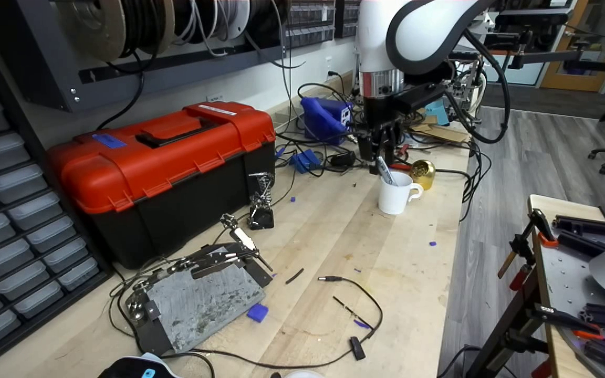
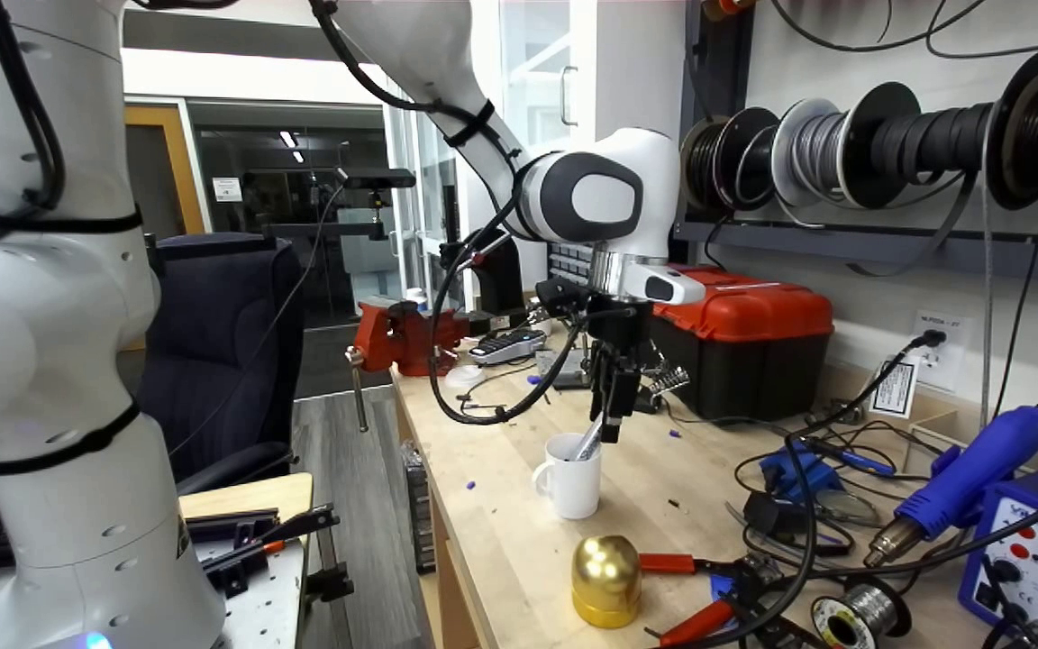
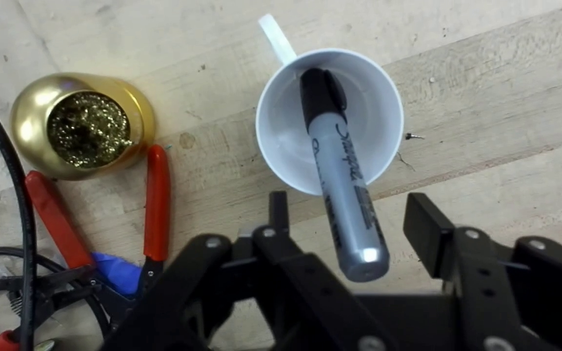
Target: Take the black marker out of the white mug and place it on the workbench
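Observation:
The white mug (image 1: 394,199) stands upright on the tan workbench (image 1: 334,236); it also shows in an exterior view (image 2: 573,489) and the wrist view (image 3: 267,141). The marker (image 3: 344,161) has a grey body and a black cap. It leans in the mug, cap down, its grey end sticking out over the rim; it also shows in both exterior views (image 1: 385,170) (image 2: 588,440). My gripper (image 3: 351,224) is open above the mug. In the wrist view the marker's grey end lies between the two fingers, with a gap on each side. The gripper points down in both exterior views (image 1: 378,157) (image 2: 607,422).
A gold tin of brass wool (image 3: 86,127) stands near the mug, beside red-handled pliers (image 3: 157,204). A black cable (image 3: 15,165) runs past them. A red and black toolbox (image 1: 171,157) stands along the wall. A blue hot-air station (image 2: 1037,550) and tangled cables lie on the bench.

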